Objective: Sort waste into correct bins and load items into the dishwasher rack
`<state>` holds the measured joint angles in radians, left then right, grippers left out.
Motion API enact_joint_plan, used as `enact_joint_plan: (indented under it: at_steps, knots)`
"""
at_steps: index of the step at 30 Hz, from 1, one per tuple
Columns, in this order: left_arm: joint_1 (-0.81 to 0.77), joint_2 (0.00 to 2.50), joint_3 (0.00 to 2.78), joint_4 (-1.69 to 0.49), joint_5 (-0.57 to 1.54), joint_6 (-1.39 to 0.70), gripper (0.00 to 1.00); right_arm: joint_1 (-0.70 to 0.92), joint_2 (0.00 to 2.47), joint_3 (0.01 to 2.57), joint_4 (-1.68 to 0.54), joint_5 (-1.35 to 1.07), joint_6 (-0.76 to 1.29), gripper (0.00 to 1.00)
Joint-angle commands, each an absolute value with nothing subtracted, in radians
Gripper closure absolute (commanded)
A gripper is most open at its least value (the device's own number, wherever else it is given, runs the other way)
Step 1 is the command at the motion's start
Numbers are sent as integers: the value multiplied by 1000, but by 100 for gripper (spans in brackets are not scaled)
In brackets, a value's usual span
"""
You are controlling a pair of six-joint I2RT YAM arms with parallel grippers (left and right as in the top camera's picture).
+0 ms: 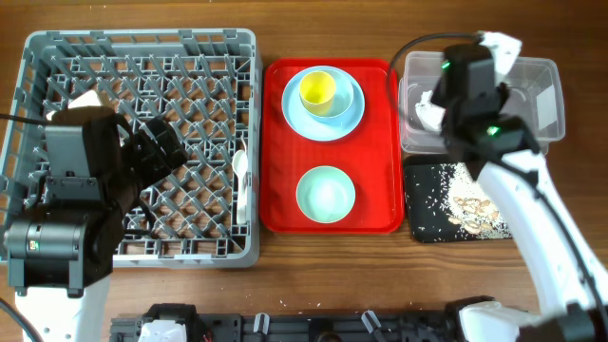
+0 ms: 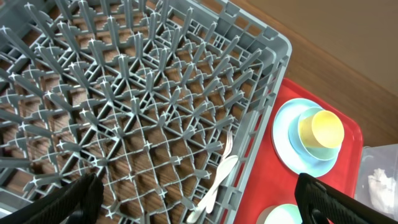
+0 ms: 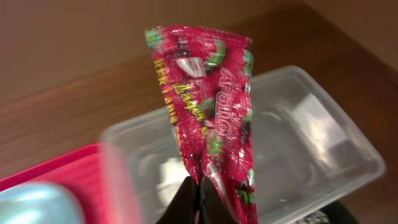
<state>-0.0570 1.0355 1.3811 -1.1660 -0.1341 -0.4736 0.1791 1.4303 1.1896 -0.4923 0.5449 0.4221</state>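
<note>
Two dark fingertips (image 3: 186, 198) of the right gripper (image 3: 198, 190) meet at the bottom centre of the right wrist view. They are pinched narrow on the lower end of the red wrapper (image 3: 208, 106), which stands up from them through the middle of the frame. Behind it, blurred, the clear tub (image 3: 348, 168) spreads toward the right edge. A corner of the red serving tray (image 3: 56, 171) shows at lower left.

In the left wrist view, the left gripper (image 2: 199, 183) is spread wide and holds nothing, one finger in each lower corner. Just beyond them is the dishwasher rack (image 2: 155, 74). The spoon and fork (image 2: 217, 177) lie together against its right-hand wall. Farther right, on the red tray, the yellow cup (image 2: 320, 129) stands on the blue plate (image 2: 283, 134). A crumpled white napkin (image 2: 378, 182) appears to sit in the tub at the far right edge.

Overhead, the bowl (image 1: 326, 193) rests in the tray's lower half. The black tray (image 1: 427, 226) at centre right holds the rice scraps (image 1: 467, 211).

The step in hand looks like binning the wrapper. The next move calls for centring it over the tub's mouth, lowering a little, then parting the fingers. Light crinkled film may cling to a finger or drift past the rim. Plate, cup and bowl are not yet racked.
</note>
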Motion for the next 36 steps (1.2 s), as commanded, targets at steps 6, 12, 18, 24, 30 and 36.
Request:
enact_joint_plan:
  at_steps: [6, 12, 18, 24, 30, 36]
  knots:
    - [-52, 1030, 1385, -1165, -144, -472, 0, -5, 1371, 1178, -502, 265, 315, 6]
    - [-52, 1030, 1385, -1165, -144, -472, 0, -5, 773, 1178, -705, 228, 317, 0]
    - [-52, 1030, 1385, -1165, -144, -472, 0, -5, 566, 1178, -858, 238, 317, 0]
    - [-52, 1030, 1385, -1165, -144, -472, 0, -5, 570, 1178, -1105, 238, 317, 0]
    - [-52, 1030, 1385, -1165, -144, -472, 0, -5, 570, 1178, -1146, 238, 317, 0]
    - [-52, 1030, 1385, -1165, -143, -472, 0, -5, 570, 1178, -1146, 238, 317, 0]
